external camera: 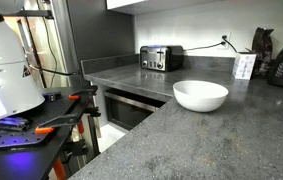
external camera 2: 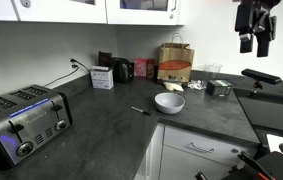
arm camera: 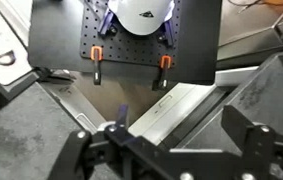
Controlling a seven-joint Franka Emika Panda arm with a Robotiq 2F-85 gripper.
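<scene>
Gripper [external camera 2: 254, 44] hung high beyond the counter's end, jaws spread and empty, apparently parked clear of the worktop; white bowl [external camera 2: 169, 102] sat upright on the dark counter [external camera 2: 91, 140] well below it, beside a small dark utensil [external camera 2: 139, 110], unobstructed from above.

Even indoor light, faint sheen on the counter [external camera: 191, 140]; wrist view slightly blurred.

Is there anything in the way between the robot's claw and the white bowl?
Nothing visible does. The open gripper hangs high up, beyond the counter's end, off to the side of the round white bowl on the dark grey countertop. A crumpled shiny thing lies low beside the bowl.
</scene>
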